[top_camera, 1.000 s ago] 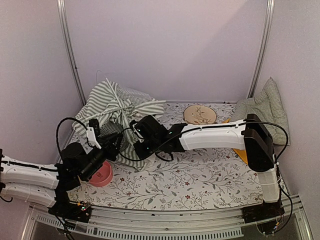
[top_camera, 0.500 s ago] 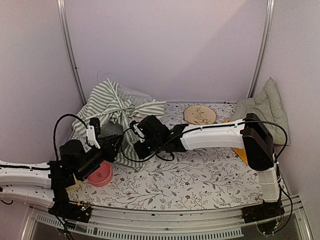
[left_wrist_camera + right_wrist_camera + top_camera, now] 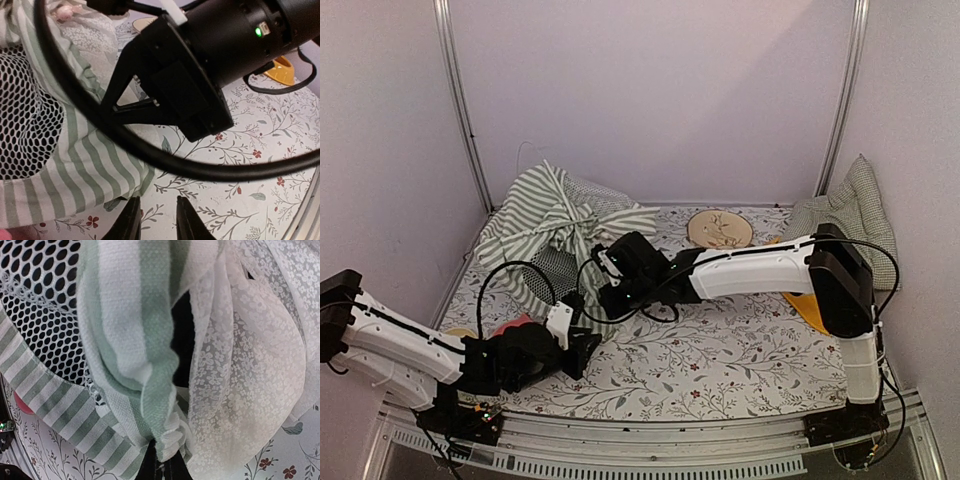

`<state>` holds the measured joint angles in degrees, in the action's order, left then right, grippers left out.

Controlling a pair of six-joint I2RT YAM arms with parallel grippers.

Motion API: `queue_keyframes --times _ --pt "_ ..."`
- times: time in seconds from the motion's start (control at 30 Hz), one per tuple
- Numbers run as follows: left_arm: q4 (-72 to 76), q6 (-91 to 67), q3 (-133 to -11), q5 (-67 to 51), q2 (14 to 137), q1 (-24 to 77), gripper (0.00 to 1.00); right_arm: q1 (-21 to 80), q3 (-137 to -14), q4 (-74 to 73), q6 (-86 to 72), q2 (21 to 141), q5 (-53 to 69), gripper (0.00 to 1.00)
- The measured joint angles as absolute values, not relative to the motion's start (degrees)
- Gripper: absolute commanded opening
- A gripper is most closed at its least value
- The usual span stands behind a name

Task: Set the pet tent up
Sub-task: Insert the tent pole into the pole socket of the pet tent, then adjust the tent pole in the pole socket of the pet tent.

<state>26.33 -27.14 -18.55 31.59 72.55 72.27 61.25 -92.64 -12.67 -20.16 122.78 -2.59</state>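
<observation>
— Right gripper (image 3: 592, 298): what was it doing?
— It was clamped on a fold of the tent (image 3: 552, 215). From above, its fingers were lost in the cloth. The right wrist view showed them pinched on a striped fold at the bottom of the picture, with the mesh window (image 3: 45, 315) on one side and the lace curtain (image 3: 250, 365) on the other.
— And the left gripper (image 3: 582, 350)?
— It was low over the flowered mat (image 3: 740, 360), near the front rail (image 3: 650, 430) and just beside the tent's lower hem. Its own wrist view showed the two fingers (image 3: 131, 222) apart, with only mat between them.
— Where did the tent sit?
— It was crumpled in the far left corner against the back wall, its hem spilling forward onto the mat.
— Was there room to move?
— The middle and near right of the mat lay open. A wooden disc (image 3: 720, 229) lay by the back edge, and a checked cushion (image 3: 850, 215) leaned in the far right corner. A yellow dish (image 3: 807, 310) lay beside the right arm's elbow. A pink bowl (image 3: 510, 327) was half hidden behind the left arm.
— Did the left wrist view show anything the others missed?
— It showed the right arm's black wrist (image 3: 220, 50) close overhead and a black cable (image 3: 150, 157) looping across the hem.
</observation>
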Motion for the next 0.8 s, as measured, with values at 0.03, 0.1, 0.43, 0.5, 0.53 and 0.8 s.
queue_keyframes --times 0.03,0.1,0.43,0.5,0.53,0.8 --pt "27.0 -27.03 -18.65 31.73 72.55 72.27 0.26 60.82 -91.59 -12.93 -20.36 122.19 -2.59 0.0" --pt "28.23 -26.87 -18.68 31.94 72.55 72.27 0.26 59.83 -89.95 -13.1 -20.64 121.19 -2.46 0.0" --pt "33.95 -26.35 -15.73 30.61 68.99 72.01 0.22 56.71 -94.8 -18.74 -21.5 120.51 0.38 0.0" --pt "34.48 -26.37 -15.64 29.82 68.97 71.61 0.21 56.71 -97.97 -19.99 -21.74 120.51 0.86 0.0" --pt "34.68 -26.39 -15.64 29.21 68.97 71.4 0.21 56.77 -99.31 -20.36 -21.87 120.51 1.1 0.0" --pt "34.87 -26.15 -16.45 29.04 70.94 70.37 0.12 56.99 -105.86 -23.4 -23.53 120.95 2.37 0.0"
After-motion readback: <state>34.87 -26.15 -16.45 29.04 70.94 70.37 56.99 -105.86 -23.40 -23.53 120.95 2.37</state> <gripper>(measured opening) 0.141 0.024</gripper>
